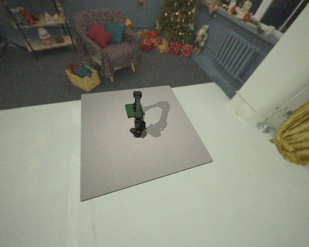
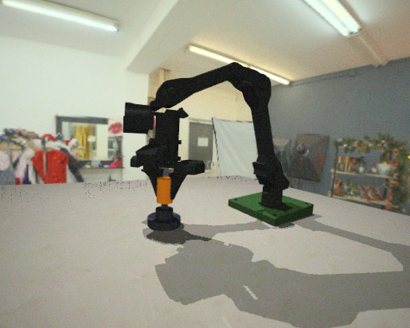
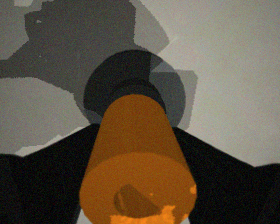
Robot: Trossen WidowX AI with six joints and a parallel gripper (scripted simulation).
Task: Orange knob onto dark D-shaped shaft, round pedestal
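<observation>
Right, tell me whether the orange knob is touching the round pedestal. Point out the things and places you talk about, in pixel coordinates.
Apart. The exterior view shows a short stretch of dark shaft (image 2: 164, 205) between the orange knob (image 1: 138, 132) (image 2: 164, 190) (image 3: 136, 130)'s lower end and the round pedestal (image 1: 137, 135) (image 2: 163, 222) (image 3: 97, 91).

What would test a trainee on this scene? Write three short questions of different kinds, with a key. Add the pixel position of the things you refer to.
1. True or false: the orange knob (image 2: 164, 190) (image 3: 136, 130) is seated all the way down on the round pedestal (image 2: 164, 222) (image 3: 96, 95).
2. Fill in the blank: the arm stands on a ____ base plate (image 2: 241, 206) (image 1: 129, 111).
3. Which is the pincer (image 2: 164, 195) (image 3: 135, 132) doing? A) standing open beside the knob; B) gripping the knob above the pedestal; C) gripping the base plate.

Key: 1. False. 2. Green. 3. B.
</observation>
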